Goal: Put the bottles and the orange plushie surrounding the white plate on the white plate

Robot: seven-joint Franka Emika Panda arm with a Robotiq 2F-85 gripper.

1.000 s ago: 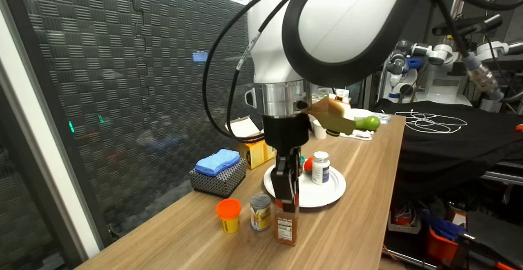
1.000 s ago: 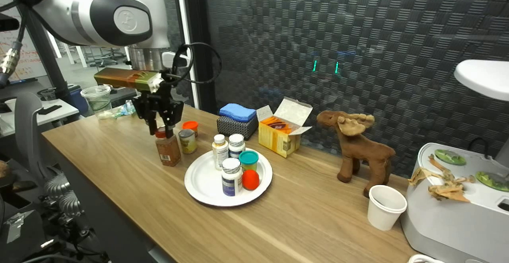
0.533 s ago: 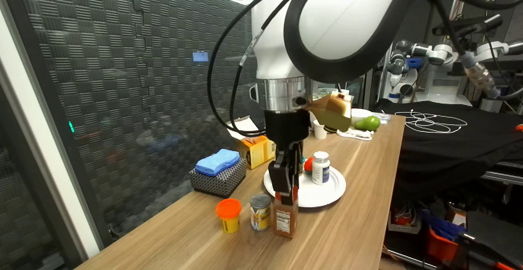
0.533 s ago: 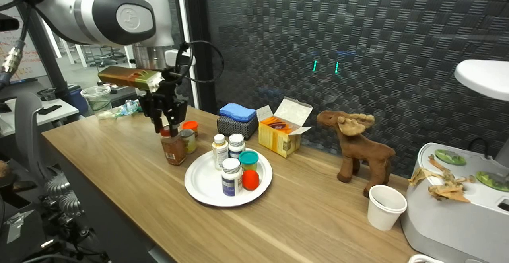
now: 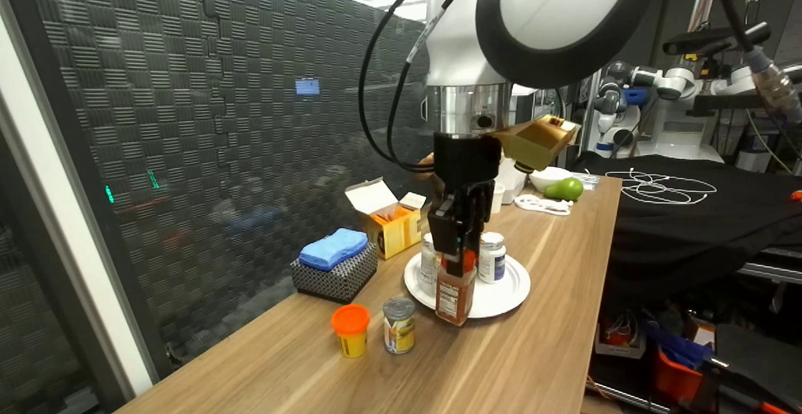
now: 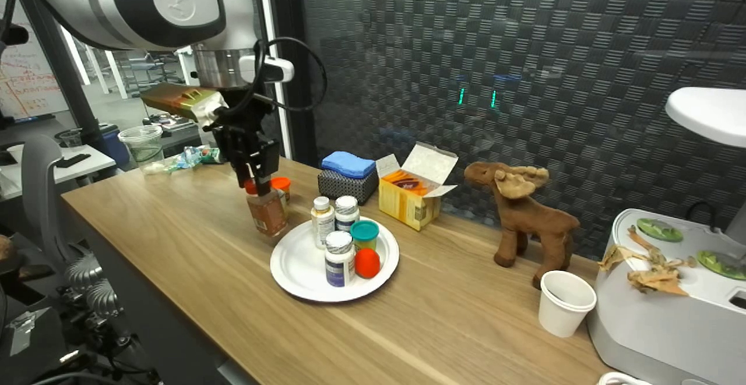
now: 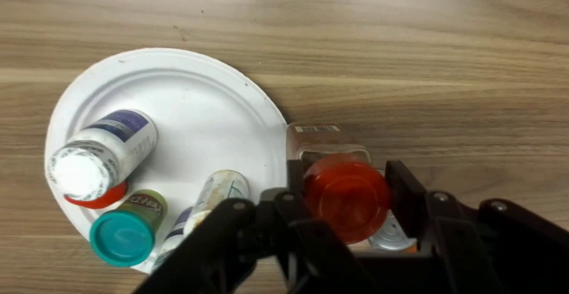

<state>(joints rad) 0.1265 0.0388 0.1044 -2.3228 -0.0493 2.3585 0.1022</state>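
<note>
wood-grained counter (image 6: 443,327) beneath the white plate (image 6: 300,265); dark patterned wall (image 6: 583,53) alongside.

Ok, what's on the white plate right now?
On the white plate are three white-capped bottles, a teal-lidded tub and the orange plushie. The plate's surface directly beneath them is covered, so I can't see it.
</note>
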